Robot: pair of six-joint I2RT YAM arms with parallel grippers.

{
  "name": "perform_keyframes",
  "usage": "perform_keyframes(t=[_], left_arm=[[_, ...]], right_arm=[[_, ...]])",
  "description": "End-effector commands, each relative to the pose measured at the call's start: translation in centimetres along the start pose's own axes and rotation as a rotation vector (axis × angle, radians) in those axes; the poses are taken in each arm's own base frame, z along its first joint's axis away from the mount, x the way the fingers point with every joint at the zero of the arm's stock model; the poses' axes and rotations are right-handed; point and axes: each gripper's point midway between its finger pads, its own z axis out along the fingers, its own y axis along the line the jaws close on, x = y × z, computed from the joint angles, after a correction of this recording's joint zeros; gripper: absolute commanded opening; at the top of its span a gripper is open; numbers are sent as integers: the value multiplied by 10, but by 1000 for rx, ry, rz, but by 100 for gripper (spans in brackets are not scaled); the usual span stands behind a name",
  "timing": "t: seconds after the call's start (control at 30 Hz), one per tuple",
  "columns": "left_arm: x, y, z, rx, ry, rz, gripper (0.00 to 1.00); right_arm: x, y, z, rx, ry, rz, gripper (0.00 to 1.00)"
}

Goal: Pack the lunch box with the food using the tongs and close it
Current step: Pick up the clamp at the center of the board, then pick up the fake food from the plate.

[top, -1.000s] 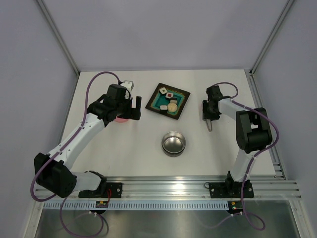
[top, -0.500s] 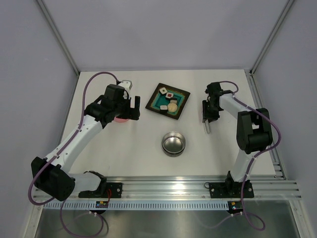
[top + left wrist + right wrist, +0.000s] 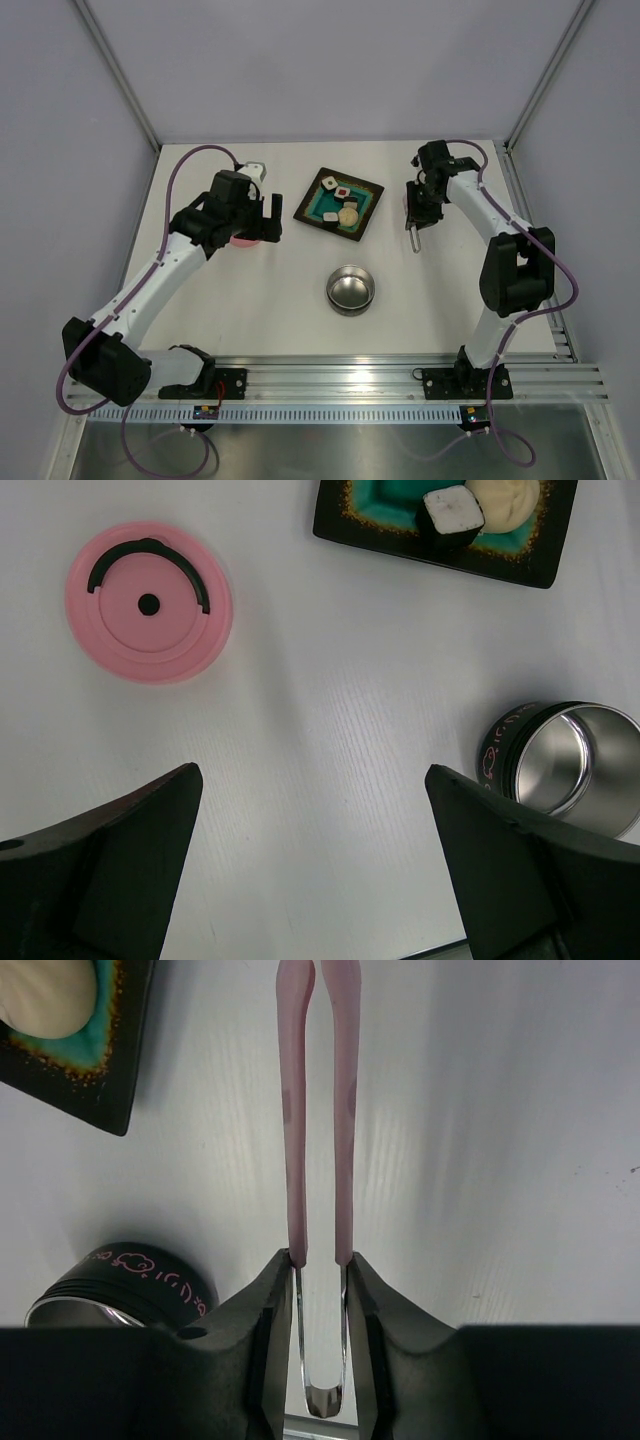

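Pinching the tongs (image 3: pixel 295 1140) in our right tool (image 3: pixel 320 1260), left tool (image 3: pixel 310 770) gaping empty, we see the food (image 3: pixel 348 212) unpacked, the lunch box (image 3: pixel 350 290) lidless.

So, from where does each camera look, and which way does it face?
Top external: fixed above and behind the bases, facing down onto the table; both arms show whole.
Left wrist: on the left arm, facing down at the pink lid; open left gripper at the bottom.
Right wrist: on the right arm, facing along the tongs clamped in the right gripper.
Shared: all three show the lunch box and dark tray.
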Motion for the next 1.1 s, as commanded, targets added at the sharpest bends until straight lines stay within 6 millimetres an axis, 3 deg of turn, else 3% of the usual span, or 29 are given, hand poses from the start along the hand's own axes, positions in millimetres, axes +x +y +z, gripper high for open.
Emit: perform_keyframes(t=[0.0, 0.23, 0.37, 0.57, 0.93, 1.07], left_arm=[[-21, 0, -13, 2, -87, -11, 99], [-21, 1, -17, -5, -99, -15, 99], [-20, 1, -17, -7, -98, -17, 99], [-19, 1, -16, -7, -95, -21, 99], [-19, 3, -17, -17, -97, -25, 99], [-17, 5, -16, -27, -92, -23, 99]], right_arm=[[-3, 22, -27, -43, -25, -29, 0], [-6, 41, -31, -30, -41, -64, 0], [-3, 67, -32, -54, -35, -112, 0], [9, 90, -23, -59, 27, -172, 1], [21, 106, -13, -57, 99, -226, 26], [21, 111, -11, -64, 106, -235, 30]])
